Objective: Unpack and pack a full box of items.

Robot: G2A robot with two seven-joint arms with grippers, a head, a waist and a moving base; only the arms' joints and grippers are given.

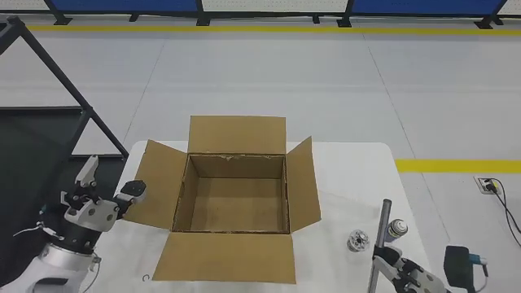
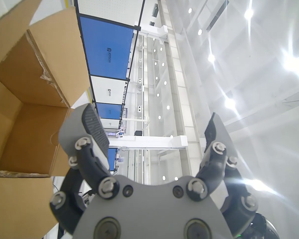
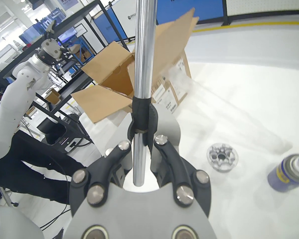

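- Right claw point(image 3: 142, 125), lower right of top view: clamped tight on an upright metal rod point(image 3: 145, 38).
- Left claw point(image 2: 154, 125), lower left: spread wide, holding nothing, near the box's left flap.
- Cardboard box point(image 1: 236, 165), centre of table point(image 1: 358, 171): four flaps splayed, bare cardboard floor inside.
- Right of box, on table: toothed metal part point(image 1: 357, 240), spray can point(image 1: 396, 229).

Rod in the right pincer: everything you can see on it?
The rod is a straight, round, mirror-shiny bar, seemingly polished steel, with what looks like a black wrap low down. The right pincer clamps it there, roughly upright, a short end poking out below. It is over the near right part of the table; nothing else touches it.
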